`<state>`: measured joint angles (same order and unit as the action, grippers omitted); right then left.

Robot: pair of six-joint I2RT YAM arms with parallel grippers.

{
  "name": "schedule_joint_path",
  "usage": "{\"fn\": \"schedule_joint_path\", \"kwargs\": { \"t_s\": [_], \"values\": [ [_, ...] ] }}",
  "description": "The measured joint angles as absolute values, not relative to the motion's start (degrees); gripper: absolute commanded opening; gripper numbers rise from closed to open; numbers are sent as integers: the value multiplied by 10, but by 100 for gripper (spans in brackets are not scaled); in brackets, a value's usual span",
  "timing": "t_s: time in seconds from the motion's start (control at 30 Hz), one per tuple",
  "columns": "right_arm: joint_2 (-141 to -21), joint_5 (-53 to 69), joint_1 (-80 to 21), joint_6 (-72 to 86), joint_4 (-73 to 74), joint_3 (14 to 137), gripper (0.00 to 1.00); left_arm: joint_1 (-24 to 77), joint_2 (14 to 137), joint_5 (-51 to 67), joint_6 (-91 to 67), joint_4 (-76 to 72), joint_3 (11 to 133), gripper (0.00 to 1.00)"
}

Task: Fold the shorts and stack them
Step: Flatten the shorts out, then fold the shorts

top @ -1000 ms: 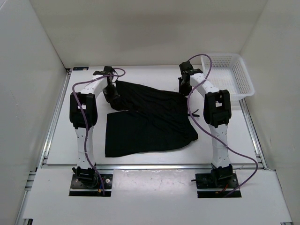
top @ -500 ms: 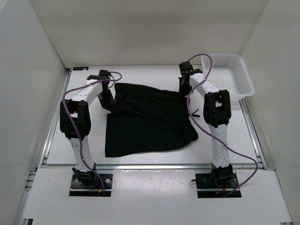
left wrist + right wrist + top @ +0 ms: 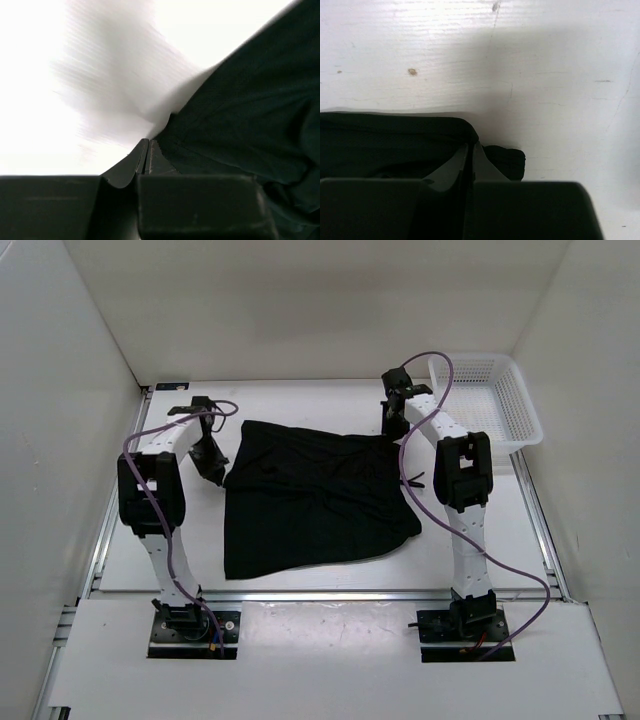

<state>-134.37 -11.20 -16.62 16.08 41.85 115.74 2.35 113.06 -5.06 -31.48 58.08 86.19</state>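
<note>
The black shorts [image 3: 315,495] lie spread on the white table between the arms. My left gripper [image 3: 212,465] is shut at the middle of the shorts' left edge; in the left wrist view its tips [image 3: 147,142] meet at the fabric's edge [image 3: 250,100]. My right gripper [image 3: 392,427] is shut on the far right corner; in the right wrist view its tips [image 3: 471,146] pinch a fold of the black fabric [image 3: 385,140]. A bit of drawstring [image 3: 412,480] pokes out at the right edge.
A white mesh basket [image 3: 528,425] stands at the far right corner. White walls close in the table on the left, back and right. Purple cables loop over both arms.
My left gripper has moved left and slightly nearer, drawing the shorts' left edge outward so the cloth lies wider and flatter. The right gripper has stayed in place.
</note>
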Motion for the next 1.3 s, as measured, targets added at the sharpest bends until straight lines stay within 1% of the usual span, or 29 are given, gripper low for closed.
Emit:
{"fn": "schedule_joint_path", "kwargs": {
  "t_s": [0.1, 0.13, 0.17, 0.2, 0.27, 0.33, 0.5, 0.53, 0.6, 0.63, 0.67, 0.7, 0.73, 0.8, 0.83, 0.87, 0.9, 1.07, 1.3],
  "values": [
    [-1345, -107, -166, 161, 418, 1168, 19, 11, 1131, -52, -307, 583, 877, 26],
    [-1345, -105, -166, 160, 418, 1172, 27, 11, 1131, -52, -304, 583, 883, 39],
    [-1345, -103, -166, 160, 417, 1174, 31, 11, 1131, -52, -302, 584, 889, 47],
    [-1345, -101, -166, 161, 417, 1177, 40, 12, 1132, -51, -299, 585, 896, 51],
    [-1345, -91, -166, 161, 416, 1184, 52, 12, 1135, -50, -298, 592, 916, 54],
    [-1345, -84, -166, 161, 416, 1192, 62, 13, 1144, -46, -296, 601, 952, 54],
    [-1340, -63, -166, 161, 415, 1198, 63, 23, 1179, -40, -291, 616, 1047, 54],
    [-1336, -60, -166, 161, 415, 1197, 59, 27, 1183, -39, -290, 618, 1057, 55],
    [-1321, -58, -166, 162, 412, 1190, 53, 33, 1197, -34, -283, 628, 1089, 64],
    [-1310, -56, -166, 163, 410, 1182, 46, 35, 1208, -31, -280, 631, 1107, 65],
    [-1299, -56, -166, 163, 410, 1179, 46, 36, 1225, -27, -277, 637, 1135, 65],
    [-1291, -56, -166, 164, 407, 1179, 48, 39, 1248, -23, -274, 642, 1170, 66],
    [-1286, -56, -166, 163, 404, 1180, 55, 40, 1271, -20, -270, 648, 1203, 66],
    [-1280, -56, -166, 162, 401, 1180, 62, 41, 1335, -12, -263, 657, 1297, 66],
    [-1280, -56, -166, 161, 401, 1181, 74, 42, 1367, -10, -259, 662, 1338, 68],
    [-1280, -56, -166, 159, 402, 1181, 78, 43, 1394, -8, -257, 667, 1372, 71],
    [-1282, -56, -166, 157, 405, 1181, 79, 43, 1418, -8, -254, 667, 1398, 73],
    [-1297, -56, -166, 145, 406, 1181, 79, 43, 1470, -7, -249, 666, 1414, 74],
    [-1333, -56, -166, 141, 408, 1183, 73, 50, 1513, 5, -249, 640, 1466, 76]
  ]
}}
